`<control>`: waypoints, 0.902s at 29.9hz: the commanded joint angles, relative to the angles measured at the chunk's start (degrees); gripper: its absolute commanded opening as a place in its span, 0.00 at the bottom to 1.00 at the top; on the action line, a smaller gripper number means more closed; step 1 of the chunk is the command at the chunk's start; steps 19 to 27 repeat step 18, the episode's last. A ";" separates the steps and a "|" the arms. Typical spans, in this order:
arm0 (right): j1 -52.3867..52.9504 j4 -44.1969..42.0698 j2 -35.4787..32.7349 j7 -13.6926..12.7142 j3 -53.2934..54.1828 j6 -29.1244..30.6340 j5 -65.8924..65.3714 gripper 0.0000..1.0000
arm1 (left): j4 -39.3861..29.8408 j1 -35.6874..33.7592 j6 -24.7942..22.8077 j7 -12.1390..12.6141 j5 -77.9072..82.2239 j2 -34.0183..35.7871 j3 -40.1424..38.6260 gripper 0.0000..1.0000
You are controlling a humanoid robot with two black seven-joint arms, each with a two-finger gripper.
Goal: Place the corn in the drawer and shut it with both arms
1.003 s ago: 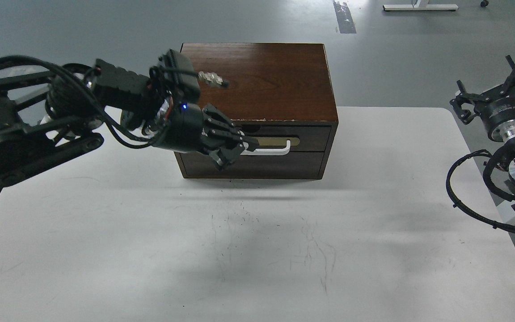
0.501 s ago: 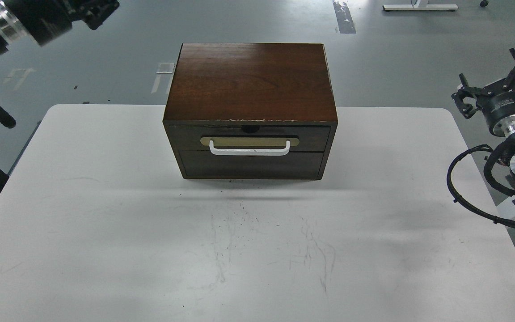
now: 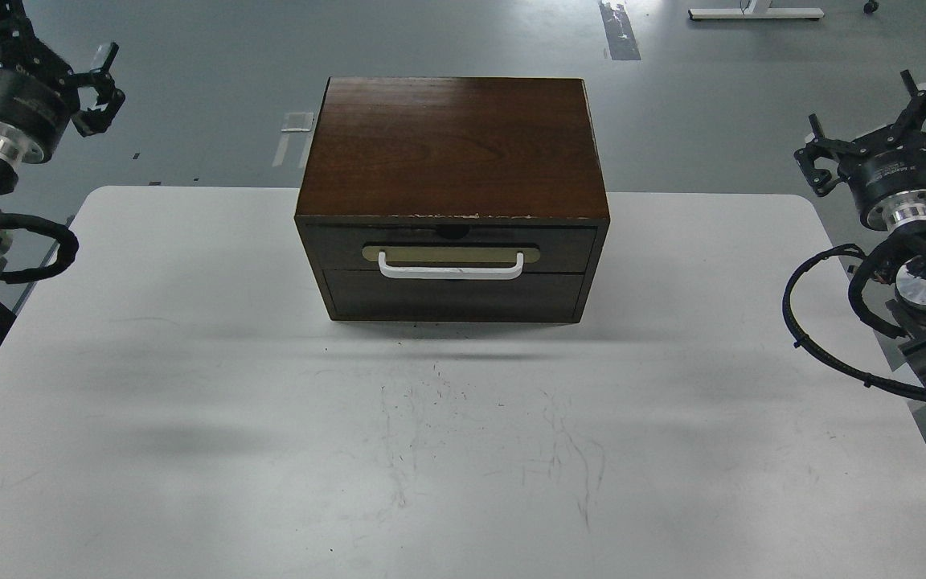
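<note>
Cabinet: we see the dark wooden cabinet [image 3: 452, 149] standing at the far middle of the white tabletop [image 3: 190, 402], front facing us.
Drawer: the drawer [image 3: 451, 245] sits pushed in, flush with the cabinet front; its white bar handle [image 3: 451, 272] lies across the brass plate [image 3: 451, 254].
Drawer contents: hidden from us, since the front is closed.
Corn: we cannot see it anywhere in view.
Lower panel: the plain lower panel [image 3: 455, 296] is also shut.
Our left pincer: our left pincer [image 3: 37, 36] is raised at the far left, fingers spread wide, holding nothing.
Our right pincer: our right pincer [image 3: 881, 121] is raised at the far right, fingers spread wide, empty.
Separation: both are well apart from the cabinet.
</note>
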 commanded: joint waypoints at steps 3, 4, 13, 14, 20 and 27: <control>-0.54 -1.12 3.58 -0.29 0.16 0.00 0.18 1.00 | 0.23 6.70 0.00 -0.05 -0.51 -4.55 -6.83 0.98; -0.63 -1.82 4.89 -0.29 0.16 0.00 0.18 1.00 | 0.23 7.84 0.00 -0.05 -0.51 -5.42 -7.53 0.98; -0.89 -3.84 7.71 0.24 -0.19 0.00 0.18 1.00 | 0.14 9.43 0.00 -0.05 -0.42 -6.93 -7.71 0.98; -0.81 -3.84 7.62 0.24 -0.19 0.00 0.18 1.00 | 0.14 9.43 0.00 -0.05 -0.42 -6.84 -7.71 0.98; -0.72 -3.76 7.27 0.24 -0.19 0.00 0.18 1.00 | -0.03 9.34 0.00 -0.75 -0.42 -6.31 -7.71 0.98; -0.72 -3.76 7.27 0.24 -0.19 0.00 0.18 1.00 | -0.03 9.34 0.00 -0.75 -0.42 -6.31 -7.71 0.98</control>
